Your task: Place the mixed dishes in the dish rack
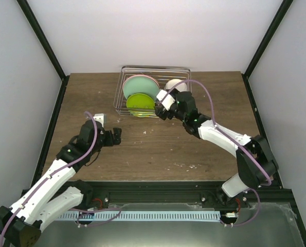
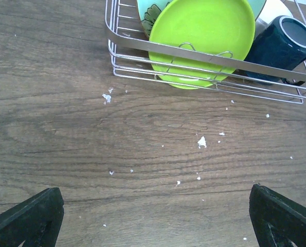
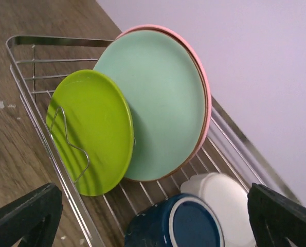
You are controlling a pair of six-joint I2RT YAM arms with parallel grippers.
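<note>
Dish rack (image 3: pixel 60 39), just ahead of the right gripper (image 3: pixel 153 218), holds every dish in view, and the jaws stand wide apart, empty, above the dark blue mug (image 3: pixel 189 226), so loading seems finished and next comes a careful retreat.

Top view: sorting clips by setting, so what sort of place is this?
Probably a robot test booth: plain white walls, black frame posts, two arms bolted at a wooden table.
</note>
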